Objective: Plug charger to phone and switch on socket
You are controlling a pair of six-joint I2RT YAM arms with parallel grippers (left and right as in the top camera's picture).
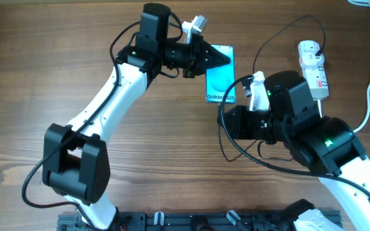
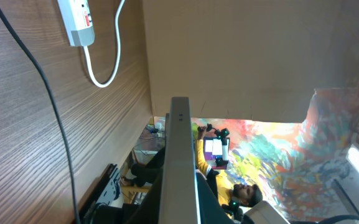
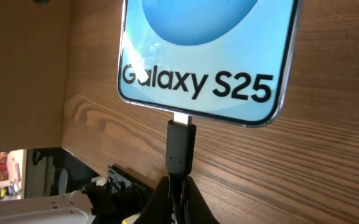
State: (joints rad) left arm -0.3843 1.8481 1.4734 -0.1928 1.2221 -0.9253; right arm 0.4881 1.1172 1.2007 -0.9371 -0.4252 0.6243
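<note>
Right tool [image 3: 178, 190]: at 6 o'clock in its own wrist view, closed on the dark body of the charger [image 3: 181, 146].
Charger: the plug stands upright out of the fingers and points to 12 o'clock. Its metal end meets the bottom edge of the phone [image 1: 220, 77], and a short strip of metal shows between the plug body and that edge. From overhead, the thin black cable loops away towards 1 o'clock.
Phone: screen up and near the middle of the desk [image 1: 43, 64], with the "Galaxy S25" text at its near end. It is held well above the wood.
Left tool [image 2: 180, 199]: closed on the phone's far end, coming in from 10 o'clock in the overhead view. Its wrist view sees the phone edge-on between the fingers.
Socket [image 1: 314, 67]: at 3 o'clock of the phone and apart from it, lying flat with red switch marks showing. The switch position cannot be told.
White cable [image 2: 107, 62]: curls off the socket's end.
</note>
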